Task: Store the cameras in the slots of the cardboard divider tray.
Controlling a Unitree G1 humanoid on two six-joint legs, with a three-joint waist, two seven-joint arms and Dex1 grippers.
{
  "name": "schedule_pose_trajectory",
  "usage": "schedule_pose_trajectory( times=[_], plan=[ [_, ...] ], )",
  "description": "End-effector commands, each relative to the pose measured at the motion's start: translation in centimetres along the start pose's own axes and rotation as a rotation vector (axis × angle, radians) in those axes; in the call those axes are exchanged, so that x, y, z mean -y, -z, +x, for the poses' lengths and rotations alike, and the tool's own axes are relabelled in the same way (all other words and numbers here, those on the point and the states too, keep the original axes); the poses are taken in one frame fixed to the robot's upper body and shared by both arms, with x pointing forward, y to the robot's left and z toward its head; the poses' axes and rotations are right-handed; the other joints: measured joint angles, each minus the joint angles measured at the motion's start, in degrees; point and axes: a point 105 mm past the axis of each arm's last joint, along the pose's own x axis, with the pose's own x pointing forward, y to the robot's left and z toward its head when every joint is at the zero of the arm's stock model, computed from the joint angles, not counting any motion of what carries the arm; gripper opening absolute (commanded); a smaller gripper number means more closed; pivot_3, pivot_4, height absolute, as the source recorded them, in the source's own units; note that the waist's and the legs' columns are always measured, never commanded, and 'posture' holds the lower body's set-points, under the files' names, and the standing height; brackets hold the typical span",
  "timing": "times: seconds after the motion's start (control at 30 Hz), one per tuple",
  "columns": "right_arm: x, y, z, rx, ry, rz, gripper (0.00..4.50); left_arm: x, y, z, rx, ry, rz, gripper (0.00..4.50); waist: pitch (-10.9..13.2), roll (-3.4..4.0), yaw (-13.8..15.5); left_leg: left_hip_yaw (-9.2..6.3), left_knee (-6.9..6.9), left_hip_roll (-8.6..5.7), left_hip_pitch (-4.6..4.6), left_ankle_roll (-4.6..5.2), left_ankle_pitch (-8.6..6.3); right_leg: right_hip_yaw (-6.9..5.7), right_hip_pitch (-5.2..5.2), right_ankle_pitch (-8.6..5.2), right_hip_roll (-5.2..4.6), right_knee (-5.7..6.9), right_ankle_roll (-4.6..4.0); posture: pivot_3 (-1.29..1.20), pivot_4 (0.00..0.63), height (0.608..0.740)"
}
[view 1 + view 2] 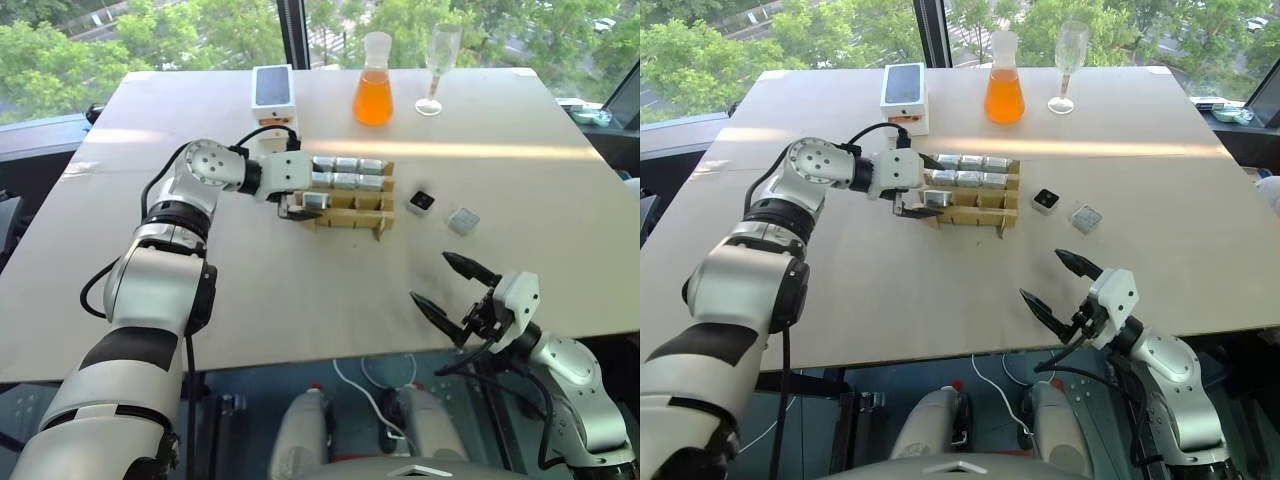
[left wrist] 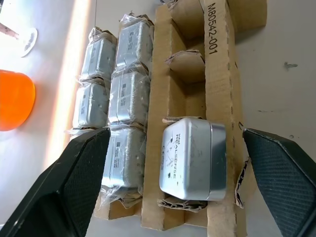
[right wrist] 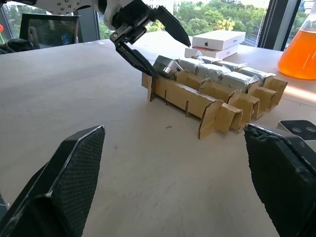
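Left gripper (image 1: 923,190) jaws spread over the cardboard divider tray (image 1: 975,213) — two cameras (image 1: 1045,200) (loose) beside it.

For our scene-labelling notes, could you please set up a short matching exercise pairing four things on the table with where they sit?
Things:
1. flask of orange liquid
2. phone box
3. camera with a black lens face
4. left gripper

Places:
A. at the tray's left end, jaws open around a camera in the near row
B. loose on the table, right of the tray
C. far edge, beside the wine glass
D. far edge, left of the flask

Pairs: 1-C, 2-D, 3-B, 4-A
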Motion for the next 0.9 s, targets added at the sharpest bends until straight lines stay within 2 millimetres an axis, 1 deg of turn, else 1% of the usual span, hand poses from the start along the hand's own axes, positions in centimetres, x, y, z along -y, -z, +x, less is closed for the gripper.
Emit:
schedule_pose_trajectory(
  times=[0.03,0.17,0.43,0.47,0.5,0.53,0.57,0.7,0.73,0.9],
  plan=[
    [0.02,-0.91,0.13,0.038,-0.012,-0.032,4.50,-2.15,-1.14,-1.25,-0.003,-0.074,0.070,4.44,0.00,0.00,0.00,0.00,0.00,0.00,0.00,0.00,0.00,0.00,0.00,0.00,0.00,0.00,0.00,0.00,0.150,0.740],
    [0.06,-0.89,0.20,0.039,-0.014,-0.032,4.50,-2.32,-0.99,-1.26,-0.034,-0.090,0.117,4.44,0.00,0.00,0.00,-0.01,0.00,0.00,0.00,0.00,0.00,0.00,0.00,0.00,0.00,0.00,0.00,0.00,0.150,0.740],
    [0.08,-0.87,0.17,0.039,-0.013,-0.033,4.50,-2.04,-0.87,-0.87,-0.045,-0.082,0.136,4.44,0.00,0.00,0.01,0.01,0.00,0.00,0.00,0.00,0.00,0.00,0.00,0.00,0.00,0.00,0.00,0.00,0.150,0.740],
    [0.08,-0.86,0.16,0.039,-0.013,-0.034,4.50,-2.06,-0.86,-0.87,-0.045,-0.084,0.136,3.95,0.00,0.00,0.01,0.00,0.00,0.00,0.00,0.00,0.00,0.00,0.00,0.00,0.00,0.00,0.00,0.00,0.150,0.740],
    [0.07,-0.87,0.16,0.038,-0.013,-0.034,4.50,-2.07,-0.84,-0.88,-0.046,-0.085,0.134,3.71,0.00,0.00,0.01,0.00,0.00,0.00,0.00,0.00,0.00,0.00,0.00,0.00,0.00,0.00,0.00,0.00,0.150,0.740],
    [0.07,-0.87,0.16,0.039,-0.013,-0.034,4.50,-2.08,-0.82,-0.88,-0.047,-0.086,0.133,3.31,0.00,0.00,0.01,0.00,0.00,0.00,0.00,0.00,0.00,-0.01,0.00,0.00,0.00,0.00,0.00,0.00,0.150,0.740],
    [0.08,-0.88,0.17,0.039,-0.013,-0.034,4.50,-2.07,-0.79,-0.88,-0.048,-0.086,0.131,2.76,0.00,0.00,0.01,-0.01,0.00,0.00,0.00,0.00,0.00,-0.01,0.00,0.00,0.00,0.00,0.00,0.00,0.150,0.740],
    [0.06,-0.89,0.19,0.041,-0.014,-0.034,4.50,-2.09,-0.70,-0.95,-0.051,-0.085,0.122,0.82,0.00,-0.01,0.00,0.01,0.00,0.00,0.00,0.00,0.00,0.00,0.00,0.00,0.00,0.00,0.00,0.00,0.150,0.740],
    [0.08,-0.89,0.20,0.042,-0.014,-0.034,4.50,-2.15,-0.72,-0.99,-0.051,-0.087,0.119,0.71,0.00,-0.01,0.00,0.01,0.00,0.00,0.00,0.00,0.00,0.00,0.00,0.00,0.00,0.01,0.00,0.00,0.150,0.740],
    [0.17,-0.90,0.31,0.045,-0.015,-0.034,4.50,-2.80,-1.15,-1.45,-0.059,-0.084,0.126,0.71,0.00,-0.01,0.01,0.00,0.00,0.00,0.00,0.00,0.00,-0.01,0.00,0.00,0.00,0.00,0.00,0.00,0.150,0.740]
  ],
)
